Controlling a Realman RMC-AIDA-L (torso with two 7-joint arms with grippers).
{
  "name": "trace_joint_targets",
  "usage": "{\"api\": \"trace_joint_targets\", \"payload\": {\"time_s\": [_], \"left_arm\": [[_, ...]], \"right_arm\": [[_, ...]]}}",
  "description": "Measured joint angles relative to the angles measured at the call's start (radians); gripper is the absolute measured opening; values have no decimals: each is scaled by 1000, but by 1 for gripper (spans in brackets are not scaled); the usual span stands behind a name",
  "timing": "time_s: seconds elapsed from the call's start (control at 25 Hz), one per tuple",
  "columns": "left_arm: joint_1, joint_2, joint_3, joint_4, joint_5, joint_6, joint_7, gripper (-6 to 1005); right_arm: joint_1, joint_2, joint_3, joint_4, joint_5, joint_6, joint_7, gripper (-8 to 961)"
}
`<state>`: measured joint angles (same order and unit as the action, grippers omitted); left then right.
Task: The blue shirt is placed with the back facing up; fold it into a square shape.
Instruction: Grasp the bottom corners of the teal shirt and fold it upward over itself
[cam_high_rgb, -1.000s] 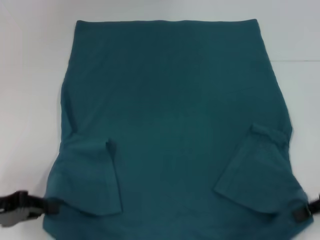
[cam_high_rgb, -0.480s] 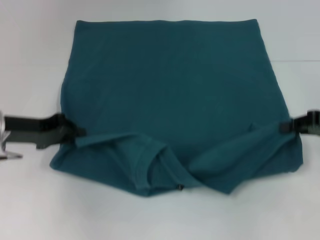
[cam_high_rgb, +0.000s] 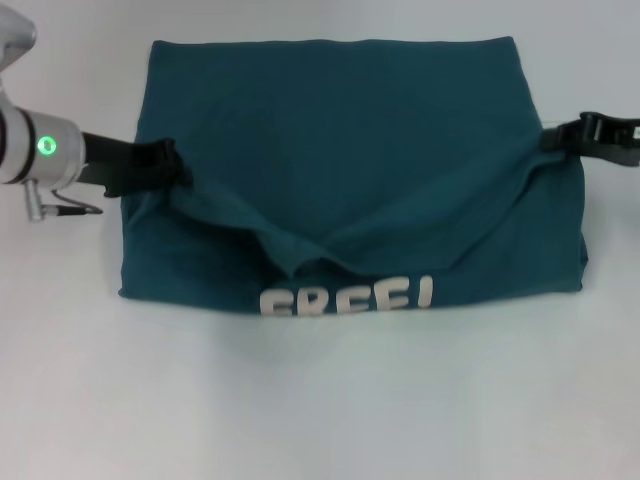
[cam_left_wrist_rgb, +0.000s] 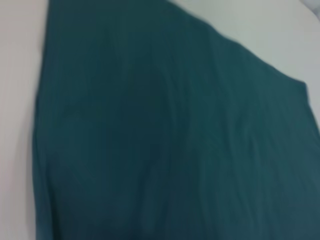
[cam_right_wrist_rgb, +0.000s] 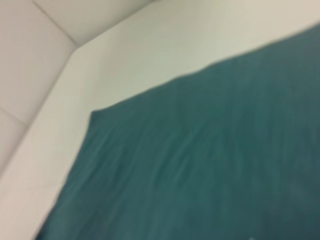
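Both grippers, left gripper (cam_high_rgb: 165, 165) and right gripper (cam_high_rgb: 562, 135), are clenched on the blue shirt (cam_high_rgb: 350, 140), its edges pinched between their fingers so the near half folds evenly.

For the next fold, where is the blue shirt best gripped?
Probably at the near folded edge of the blue shirt, at its two corners by the lettering, coming from the robot's side. That edge lies straight and flat. The left end effector and right end effector sit at the side edges.

Teal expanse of the blue shirt (cam_right_wrist_rgb: 210, 165) on a pale table (cam_right_wrist_rgb: 125, 55), one corner visible.
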<state>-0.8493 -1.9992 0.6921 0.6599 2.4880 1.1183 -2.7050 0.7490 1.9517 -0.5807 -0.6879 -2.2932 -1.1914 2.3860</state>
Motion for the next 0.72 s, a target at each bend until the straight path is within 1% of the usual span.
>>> {"api": "trace_joint_targets", "payload": {"time_s": [0.12,0.16,0.24,0.4,0.56,0.72], "left_arm": [[-6,-24,28,-9,0,-113,4,32],[-5,-32,34,-16,0,-161,8,32],[-3,-39,40,-39,0,-226,13,32],[-4,-43,40,-68,0,-299,19,32],[-8,-46,41,-69,-2,-355,19,32],[-15,-46,41,-69,-6,-381,19,32]], "right_arm": [[14,23,-70,11,-3,150,-13,65],[20,25,-106,29,-3,202,-10,64],[35,24,-155,68,-4,278,4,64],[69,22,-198,129,-7,402,12,64],[94,31,-230,143,-8,493,3,64],[109,40,-272,144,-8,570,-8,64]]}}
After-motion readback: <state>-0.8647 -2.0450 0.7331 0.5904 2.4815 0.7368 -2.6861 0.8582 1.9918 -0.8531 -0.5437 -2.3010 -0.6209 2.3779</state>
